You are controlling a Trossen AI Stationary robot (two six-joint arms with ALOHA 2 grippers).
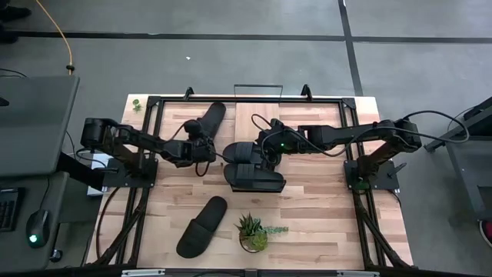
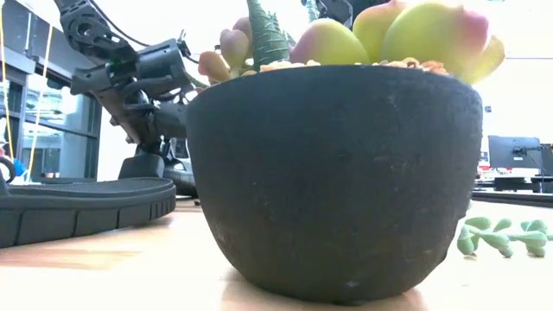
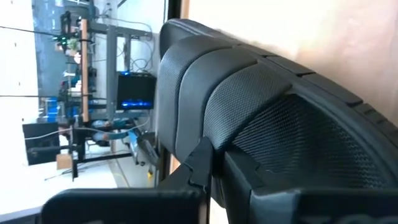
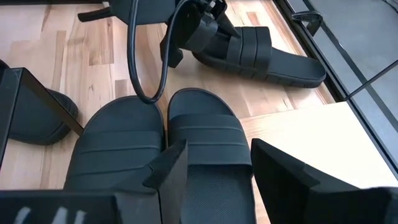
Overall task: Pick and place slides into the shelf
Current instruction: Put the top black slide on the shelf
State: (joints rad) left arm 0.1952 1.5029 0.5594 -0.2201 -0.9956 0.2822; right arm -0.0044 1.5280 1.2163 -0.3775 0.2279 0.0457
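With your left gripper (image 1: 204,148) clamped on the strap of the slide (image 1: 209,123) at the table's (image 1: 323,200) 11 o'clock, lift straight before swinging toward the shelf (image 1: 307,127) (right gripper (image 1: 267,150), jaws apart, hovers over the centre pair (image 1: 254,171)).

- A grey concrete floor (image 1: 231,58) surrounds the table, crossed by dark seam lines that mark it into large squares.
- A thin yellow cable (image 1: 68,42) trails over the floor at the upper left of the high view.
- A grey desk surface (image 1: 34,123) stands to the left of the table; below it a black computer mouse with a green light (image 1: 34,229) lies beside the edge of a black keyboard (image 1: 6,209).
- The light butcher-block wooden tabletop (image 1: 323,208) fills the middle of the high view.
- In the low view, bright daylight comes through tall windows (image 2: 52,112) at the left, and a dark computer monitor (image 2: 511,155) stands on a far desk at the right.
- The left wrist view shows a metal rack with cables (image 3: 93,93) and a glowing blue screen (image 3: 138,93).
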